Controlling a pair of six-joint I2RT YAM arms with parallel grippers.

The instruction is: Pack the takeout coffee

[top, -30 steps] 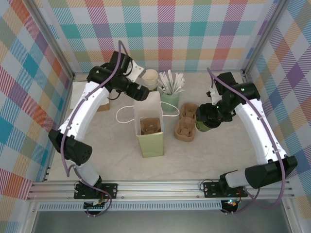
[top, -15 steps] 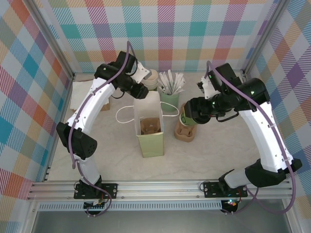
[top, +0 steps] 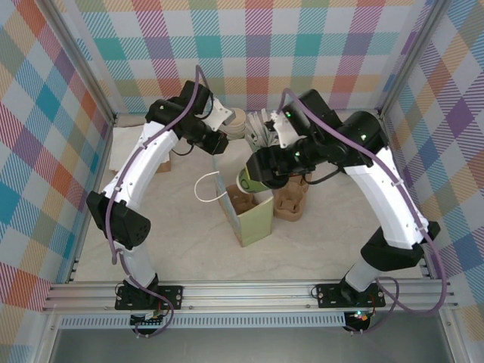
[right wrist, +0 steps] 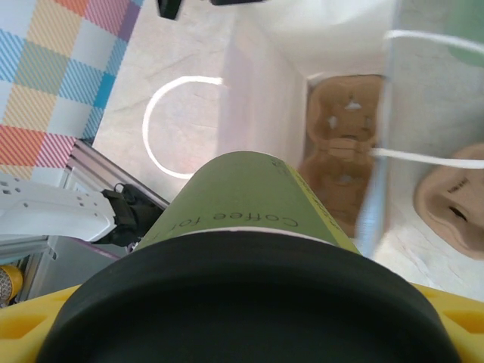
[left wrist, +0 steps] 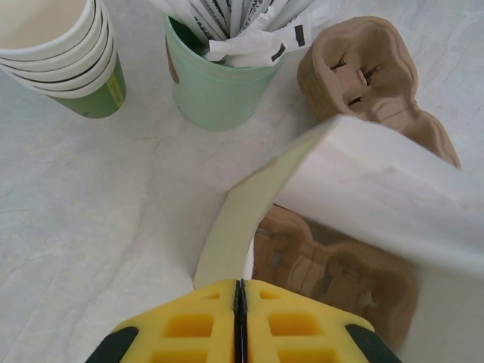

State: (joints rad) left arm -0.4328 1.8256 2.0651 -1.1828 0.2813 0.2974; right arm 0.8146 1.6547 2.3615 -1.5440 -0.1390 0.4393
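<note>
Inside the right gripper (top: 255, 175) sits the takeout coffee (right wrist: 242, 200)

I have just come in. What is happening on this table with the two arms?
The left tool is shut on the rim of the pale green paper bag, which leans to one side. The right tool holds the takeout coffee, black lid on, tilted above the bag's mouth. A cardboard carrier lies inside the bag; the cup is not yet in it.
</note>
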